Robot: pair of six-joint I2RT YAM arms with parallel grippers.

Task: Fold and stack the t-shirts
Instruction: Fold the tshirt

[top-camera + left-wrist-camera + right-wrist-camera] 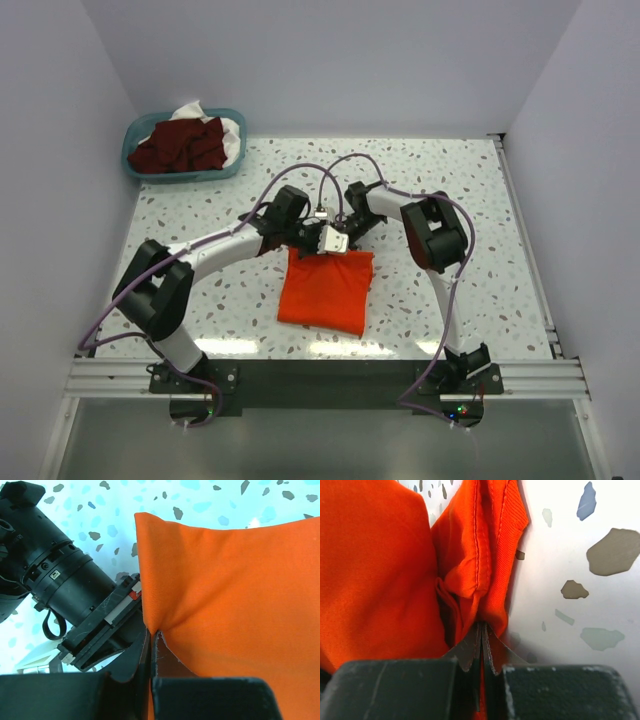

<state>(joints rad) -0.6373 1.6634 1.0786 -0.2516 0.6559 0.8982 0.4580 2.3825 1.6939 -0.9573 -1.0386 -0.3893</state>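
The orange-red t-shirt (322, 292) lies folded into a rough rectangle on the speckled table (480, 200), near the middle and toward the arms' side. Both arms reach in to its far edge, where the 2 grippers meet just beside each other. The left gripper (153, 647) is pinched tight on a fold of the orange cloth, jaws together with fabric between them, and the cloth puckers where it is caught. The right gripper (482, 642) is likewise clamped on a bunched hem of the same shirt, with stitching and a ribbed edge showing just above its fingertips. In the far left corner sits a teal basket (186, 175) holding dark maroon shirts (180, 148), with some white cloth (228, 128) heaped behind them.
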